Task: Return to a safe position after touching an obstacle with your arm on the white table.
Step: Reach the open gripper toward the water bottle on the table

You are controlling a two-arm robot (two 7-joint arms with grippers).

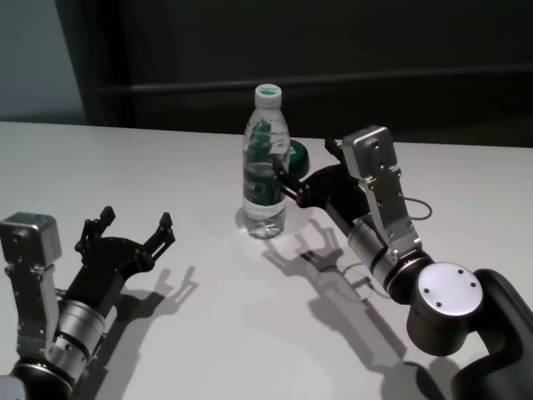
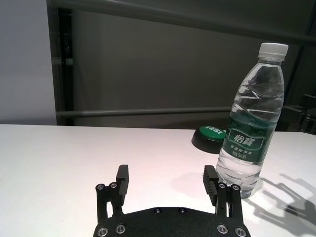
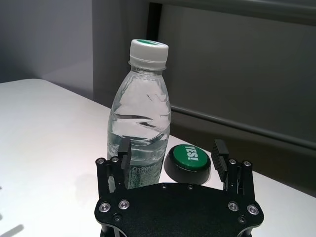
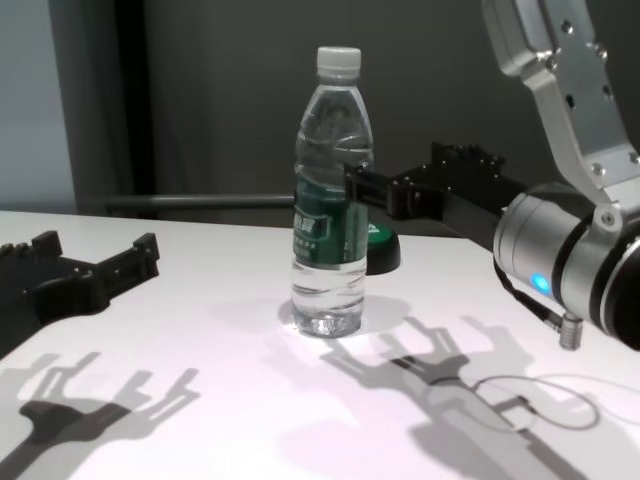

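Note:
The obstacle, a tall clear water bottle [image 1: 266, 167] with a white cap and green label, stands upright on the white table [image 1: 208, 333]. My right gripper [image 1: 306, 162] is open just to the right of it, at label height. One fingertip [image 4: 357, 186] appears to touch the bottle's side [image 4: 332, 200]. The right wrist view shows the bottle [image 3: 140, 123] in front of one finger, not between the two of my right gripper [image 3: 171, 150]. My left gripper [image 1: 135, 221] rests open and empty low at the near left, well apart from the bottle [image 2: 252, 123].
A low black round button with a green top [image 3: 188, 160] sits on the table just behind the bottle, near the right gripper. A thin cable [image 1: 416, 208] loops beside the right arm. A dark wall and rail run behind the table's far edge.

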